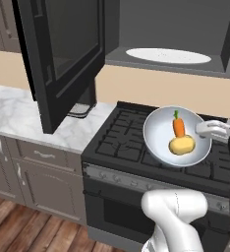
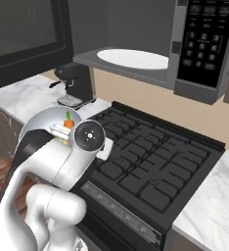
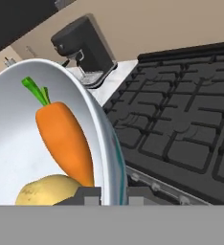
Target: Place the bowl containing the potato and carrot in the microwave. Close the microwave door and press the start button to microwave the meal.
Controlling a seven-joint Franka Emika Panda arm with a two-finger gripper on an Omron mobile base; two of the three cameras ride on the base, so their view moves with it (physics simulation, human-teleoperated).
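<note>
The gripper (image 1: pixel 209 130) pinches the rim of the bowl (image 1: pixel 161 133), holding it lifted and tilted above the stove (image 1: pixel 122 140) with the carrot (image 1: pixel 179 126) and potato (image 1: pixel 181 144) inside, below the microwave (image 1: pixel 168 47), whose microwave door (image 1: pixel 63 54) hangs open to receive it.

The bowl (image 2: pixel 40 120) sits lifted over the stove's (image 2: pixel 150 162) left edge, carrot (image 2: pixel 68 122) inside. The microwave (image 2: pixel 150 44) stands open above.

The white arm (image 1: pixel 176 211) came up from the base, bent at the elbow, wrist reaching in sideways. The gripper (image 1: pixel 205 131) had its jaws pinched onto the bowl (image 1: pixel 161 138) rim, one finger (image 3: pixel 85 196) inside, one outside.
</note>
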